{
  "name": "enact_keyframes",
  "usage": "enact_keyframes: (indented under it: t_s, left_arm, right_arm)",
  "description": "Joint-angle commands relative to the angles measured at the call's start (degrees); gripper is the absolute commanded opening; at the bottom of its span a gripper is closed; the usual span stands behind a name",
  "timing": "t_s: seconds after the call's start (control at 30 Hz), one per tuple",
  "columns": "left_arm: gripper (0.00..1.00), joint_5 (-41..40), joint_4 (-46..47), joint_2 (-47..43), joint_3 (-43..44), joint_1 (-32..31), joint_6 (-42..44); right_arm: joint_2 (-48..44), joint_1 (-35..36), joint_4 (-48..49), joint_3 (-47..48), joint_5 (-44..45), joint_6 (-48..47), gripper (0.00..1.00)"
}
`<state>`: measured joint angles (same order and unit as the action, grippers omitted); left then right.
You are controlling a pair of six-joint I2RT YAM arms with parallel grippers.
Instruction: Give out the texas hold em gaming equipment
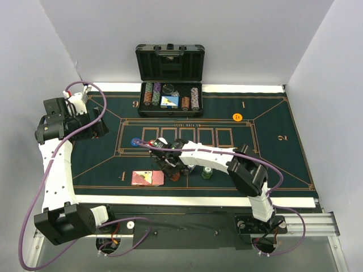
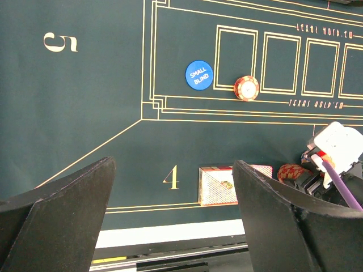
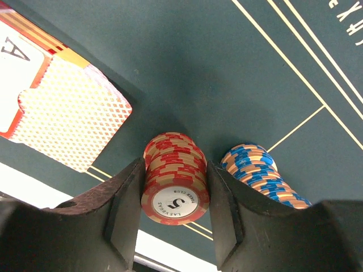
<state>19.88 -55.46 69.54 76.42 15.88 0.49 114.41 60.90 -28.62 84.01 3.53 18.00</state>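
Right gripper (image 3: pixel 174 195): fingers closed against both sides of the red stack (image 3: pixel 173 181). The stack's axis runs along my fingers, with its top face turned to the wrist camera. That face reads "5" and "LAS VEGAS". Cannot tell whether its base touches the felt.

Left gripper (image 2: pixel 173 170): spread wide, holding nothing, hanging over the felt beside the printed "4".

- Mat (image 1: pixel 272 164): green felt with gold lines. It carries seat numbers "4" and "5" and "TEXAS HOLD'EM" along the row of card boxes. A white strip borders the near edge, close to my right fingers. Bare felt runs off to the right, toward the "2".
- Case (image 1: pixel 170 62): black, lid up, at the far edge of the mat.
- Cards (image 1: pixel 147 178): red-backed pile, long axis along the near edge. It lies between the "4" and the right gripper. One face-up corner shows an "A".
- Blue stack (image 3: pixel 258 170): blue and orange stripes, just outside my right finger.
- Green stack (image 1: pixel 207 173): just right of the right gripper.
- Blue disc (image 2: pixel 199 74): lies flat and reads "SMALL BLIND", by the leftmost card box.
- Orange disc (image 1: pixel 237 117): far side of the mat, well apart from the rest.
- Red chip (image 2: pixel 247 88): on the leftmost box's line, near the blue disc.
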Motion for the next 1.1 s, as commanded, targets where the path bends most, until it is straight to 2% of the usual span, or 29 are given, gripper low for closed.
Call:
enact_keyframes:
  t_s: [0.0, 0.47, 0.6, 0.87, 1.07]
  left_arm:
    - [0.96, -0.02, 1.58, -1.25, 0.48, 0.47, 0.39]
    - [0.96, 0.07, 1.76, -1.6, -0.31, 0.55, 0.48]
    - [0.96, 0.25, 1.76, -1.51, -0.31, 0.56, 0.56]
    - [0.96, 0.34, 1.76, -0.98, -0.05, 0.47, 0.65]
    - [0.96, 0.6, 1.76, -0.46, 0.13, 0.56, 0.74]
  right_arm:
    - [-0.77, 0.88, -3.55, 3.18, 0.78, -0.16, 0.37]
    - [-1.12, 1.15, -5.21, 5.55, 2.36, -0.51, 0.34]
    - [-2.69, -1.31, -6.62, 8.44, 3.24, -0.77, 0.33]
    - [-7.88, -15.18, -9.17, 12.14, 3.85, 0.01, 0.31]
    - [-9.82, -32.39, -9.17, 10.66, 3.24, 4.23, 0.31]
